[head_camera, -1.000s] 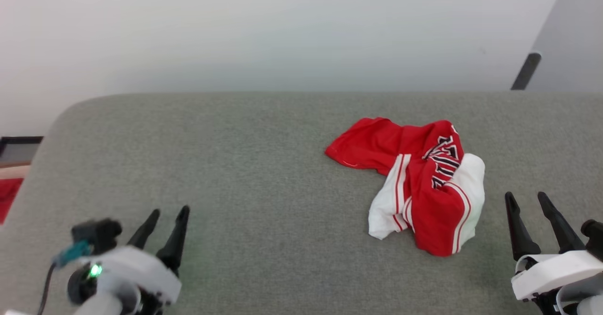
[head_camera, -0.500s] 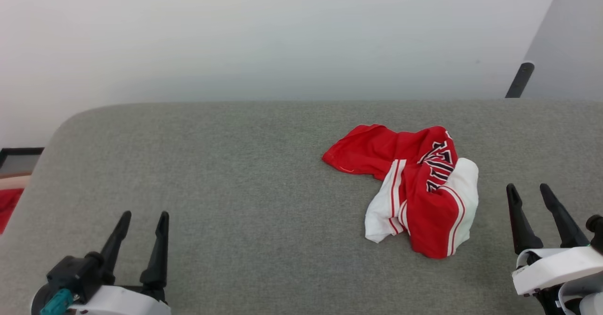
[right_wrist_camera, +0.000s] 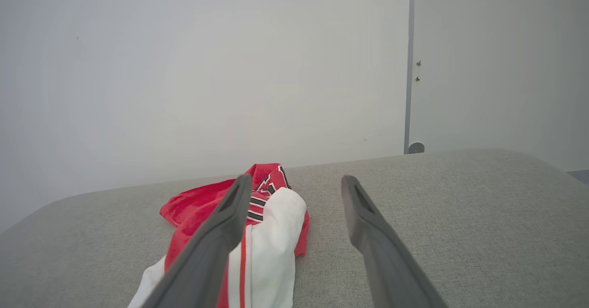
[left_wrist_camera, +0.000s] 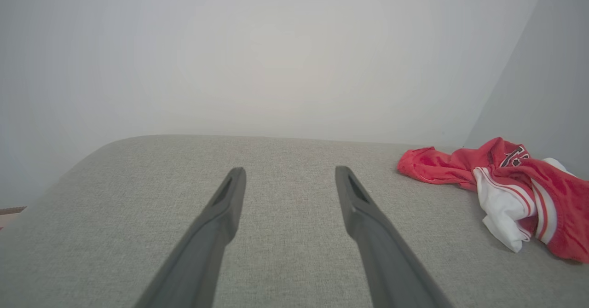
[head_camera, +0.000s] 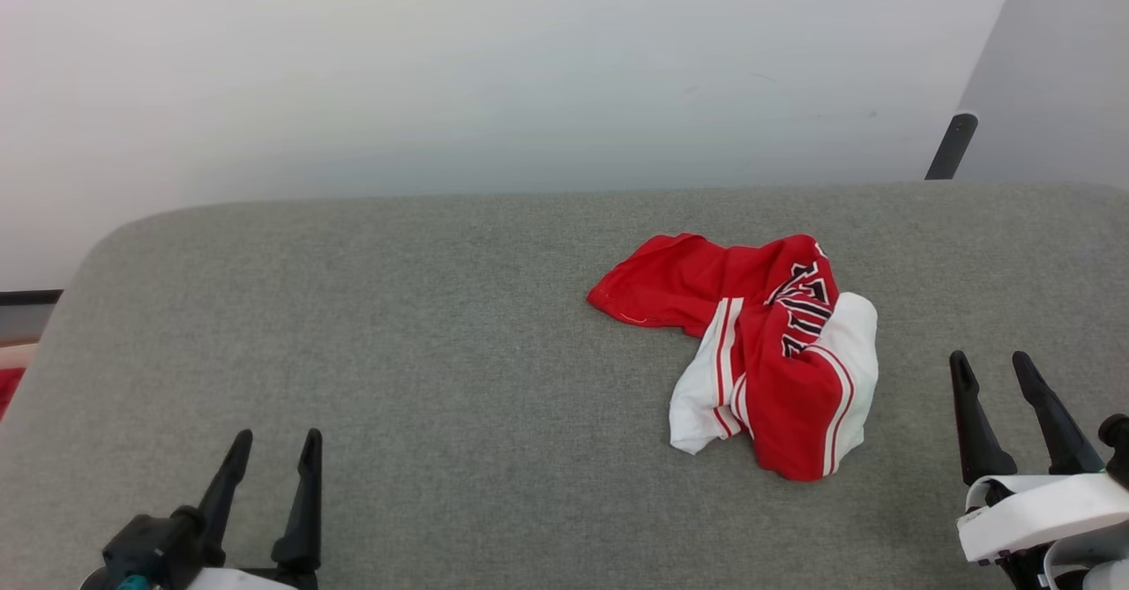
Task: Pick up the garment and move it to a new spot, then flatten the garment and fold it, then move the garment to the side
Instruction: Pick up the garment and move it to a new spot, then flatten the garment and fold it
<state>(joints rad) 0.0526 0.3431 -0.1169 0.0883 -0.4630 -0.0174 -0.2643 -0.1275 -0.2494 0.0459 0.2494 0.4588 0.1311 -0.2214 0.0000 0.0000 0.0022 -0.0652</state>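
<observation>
Lying crumpled right of centre, garment (head_camera: 758,352), seemingly untouched, left gripper (head_camera: 278,437), right gripper (head_camera: 990,361) at bottom corners, both spread, empty

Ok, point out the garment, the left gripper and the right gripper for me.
garment (head_camera: 758,336), head view, red cloth beside the black number.
left gripper (head_camera: 277,436), head view, midway between its open fingertips.
right gripper (head_camera: 990,359), head view, midway between its open fingertips.
</observation>
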